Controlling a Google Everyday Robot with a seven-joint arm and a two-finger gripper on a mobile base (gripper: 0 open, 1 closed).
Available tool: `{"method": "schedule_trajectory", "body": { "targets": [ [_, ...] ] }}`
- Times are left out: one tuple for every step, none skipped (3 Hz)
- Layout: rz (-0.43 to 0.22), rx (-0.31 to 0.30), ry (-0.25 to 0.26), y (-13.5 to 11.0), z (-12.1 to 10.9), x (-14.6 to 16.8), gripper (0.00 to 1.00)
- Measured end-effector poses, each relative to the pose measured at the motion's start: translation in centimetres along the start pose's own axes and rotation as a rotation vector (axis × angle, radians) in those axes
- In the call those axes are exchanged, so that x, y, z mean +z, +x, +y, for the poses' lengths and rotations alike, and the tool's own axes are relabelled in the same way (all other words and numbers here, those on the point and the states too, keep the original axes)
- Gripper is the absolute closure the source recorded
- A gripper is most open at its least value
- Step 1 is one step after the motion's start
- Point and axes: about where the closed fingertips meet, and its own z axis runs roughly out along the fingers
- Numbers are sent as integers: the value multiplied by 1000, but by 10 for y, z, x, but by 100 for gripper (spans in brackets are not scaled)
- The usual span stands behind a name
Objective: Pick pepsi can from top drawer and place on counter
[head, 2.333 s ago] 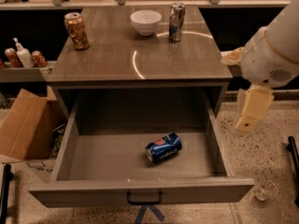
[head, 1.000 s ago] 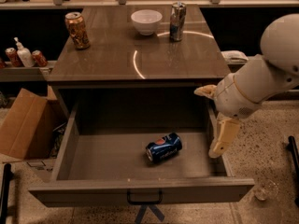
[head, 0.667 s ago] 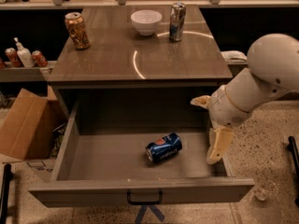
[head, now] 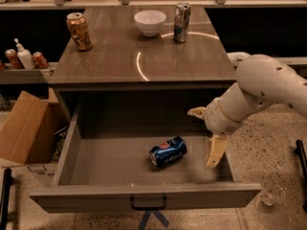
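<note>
Pincer point(head: 200, 139) hangs spread open in the drawer point(head: 144, 194), right of the toppled Pepsi can point(head: 168, 152): probably light, slick, dentable, best pinched mid-barrel.

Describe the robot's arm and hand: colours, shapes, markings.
The arm is a thick, rounded, glossy white shell with small dark dots and a thin tan seam ring near the wrist. The hand, over the right side of the open top drawer, has two flat, cream-yellow tapered fingers. No cables or lettering show.
</note>
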Motion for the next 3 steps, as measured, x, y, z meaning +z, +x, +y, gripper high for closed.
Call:
{"method": "schedule_trajectory", "body": {
  "targets": [
    [-5,-39,-10,0,-14,21,0],
    [-6,-80,-33,-1,-25,47,0],
    [13,-114,-59,0,-30,69,0]
  ]
}}
